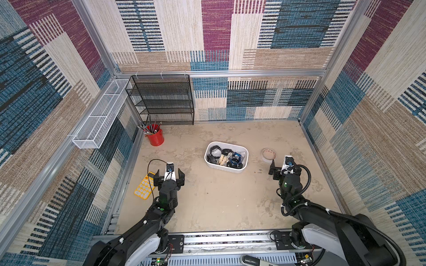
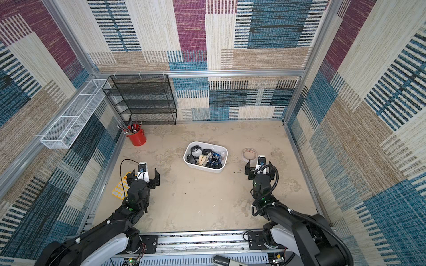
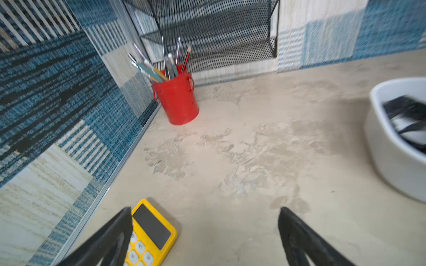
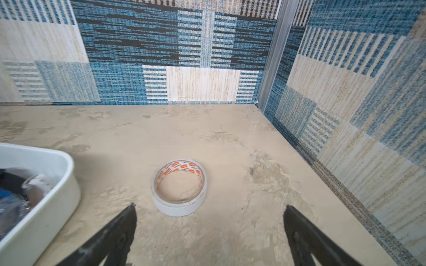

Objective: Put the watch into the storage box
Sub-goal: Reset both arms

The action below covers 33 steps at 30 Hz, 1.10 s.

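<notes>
My left gripper and right gripper: jaws wide apart, holding nothing. Watches lie heaped inside the white storage box, midway between both arms, touched by neither.

A red cup stands in the far left corner of the sandy desk, with pens and pencils leaning out of it. Just behind it, a black mesh shelf rack stands against the back wall. A long white wire basket with dividers hangs on the left wall. A yellow calculator lies flat by the desk's left edge. A roll of tape with orange print inside its core lies flat toward the right.
</notes>
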Motion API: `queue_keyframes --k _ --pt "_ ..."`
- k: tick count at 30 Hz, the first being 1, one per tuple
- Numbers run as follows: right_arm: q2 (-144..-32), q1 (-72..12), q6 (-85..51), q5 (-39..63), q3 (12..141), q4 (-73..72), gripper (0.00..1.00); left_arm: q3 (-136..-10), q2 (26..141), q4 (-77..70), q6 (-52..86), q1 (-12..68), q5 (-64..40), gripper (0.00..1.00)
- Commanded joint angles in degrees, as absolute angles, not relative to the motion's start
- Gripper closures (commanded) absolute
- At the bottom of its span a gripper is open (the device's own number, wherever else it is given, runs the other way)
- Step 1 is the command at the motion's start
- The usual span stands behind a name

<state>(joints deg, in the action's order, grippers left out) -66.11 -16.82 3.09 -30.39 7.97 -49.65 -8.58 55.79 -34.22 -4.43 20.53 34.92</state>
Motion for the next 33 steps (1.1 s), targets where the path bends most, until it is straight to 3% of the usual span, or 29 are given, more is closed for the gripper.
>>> queue_keyframes --k 1,7,9,11,13,19,33 --pt "-74.27 -13.32 5.69 -26.46 7.23 -69.24 0.00 -9.84 64.54 -47.68 -4.91 17.33 28.06 0.01" --pt "-86.13 -5.41 3.38 -13.40 6.38 -84.96 0.01 -12.75 79.73 -60.95 -5.40 9.37 20.96 0.01" --pt "-84.63 -3.60 2.12 -9.45 7.72 -78.90 0.01 -12.89 85.53 -66.57 -1.21 4.26 17.17 0.01" --pt "-89.26 -2.90 2.95 -6.99 7.34 -85.40 0.01 -13.91 89.21 -68.84 -0.51 2.34 14.22 0.01" --pt "-87.36 -2.90 3.08 -5.46 9.56 -77.36 0.00 -15.71 86.71 -60.72 0.81 1.71 13.54 0.01" --pt "-87.94 -2.50 1.95 -7.17 10.91 -75.86 0.00 -22.84 87.37 -48.41 2.31 -2.09 5.38 0.04" --pt "-88.36 -1.08 1.27 -4.68 12.10 -74.00 0.00 -23.34 88.11 -48.93 2.02 -2.08 5.10 0.03"
